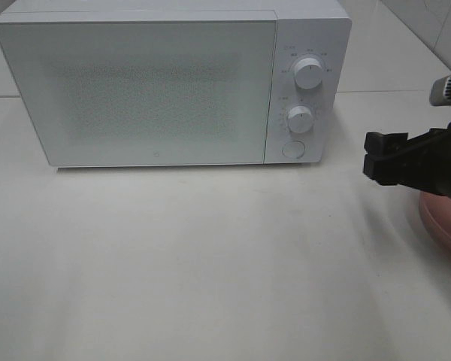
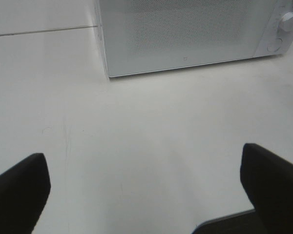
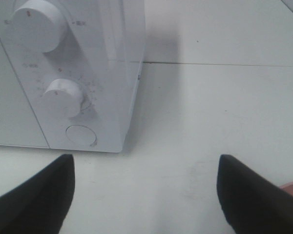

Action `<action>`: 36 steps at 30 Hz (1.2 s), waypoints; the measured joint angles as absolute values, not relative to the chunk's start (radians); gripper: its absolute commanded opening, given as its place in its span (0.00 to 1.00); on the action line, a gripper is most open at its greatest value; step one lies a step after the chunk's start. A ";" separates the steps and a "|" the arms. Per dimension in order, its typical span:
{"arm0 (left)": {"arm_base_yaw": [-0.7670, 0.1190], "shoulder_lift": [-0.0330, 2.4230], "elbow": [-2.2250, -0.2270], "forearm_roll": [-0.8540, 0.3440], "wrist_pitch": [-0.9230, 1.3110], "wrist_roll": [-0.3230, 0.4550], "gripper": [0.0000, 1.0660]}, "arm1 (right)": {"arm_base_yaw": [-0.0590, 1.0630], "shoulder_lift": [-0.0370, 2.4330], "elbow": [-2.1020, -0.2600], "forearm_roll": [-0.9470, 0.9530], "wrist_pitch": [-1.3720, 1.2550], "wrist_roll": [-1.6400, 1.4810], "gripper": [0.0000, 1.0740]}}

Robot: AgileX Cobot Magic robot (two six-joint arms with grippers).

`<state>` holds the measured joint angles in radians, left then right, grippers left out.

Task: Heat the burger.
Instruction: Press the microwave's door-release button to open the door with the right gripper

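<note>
Microwave (image 1: 158, 83) shut, burger nowhere in sight!
Right hand (image 1: 372, 156) hovers spread at mid-right by the pink plate (image 1: 445, 226); left hand (image 2: 144, 163) is spread too. Opening step, I'd say: next, press the round door button (image 1: 292, 149).

I see a kitchen-like place: a white microwave (image 1: 158, 90) with two dials (image 1: 308, 73) stands on a plain white surface (image 1: 210, 263), a pink plate (image 1: 445, 224) lies near, and white wall tiles (image 1: 436, 22) are behind.
</note>
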<state>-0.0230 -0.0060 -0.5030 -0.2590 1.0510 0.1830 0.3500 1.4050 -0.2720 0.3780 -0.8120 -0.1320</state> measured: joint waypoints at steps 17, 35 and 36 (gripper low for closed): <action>-0.023 -0.006 -0.503 -0.259 1.051 0.183 0.92 | 0.746 1.649 -0.288 0.791 -1.081 -0.203 0.71; -0.023 -0.006 -0.503 -0.259 1.051 0.183 0.92 | 0.830 1.739 -0.377 0.872 -1.083 -0.119 0.71; -0.023 -0.006 -0.503 -0.259 1.051 0.183 0.92 | 0.830 1.739 -0.377 0.873 -1.083 -0.057 0.71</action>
<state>-0.0230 -0.0060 -0.5030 -0.2590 1.0510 0.1830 0.8300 1.7390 -0.3770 0.8730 -1.0830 -0.0570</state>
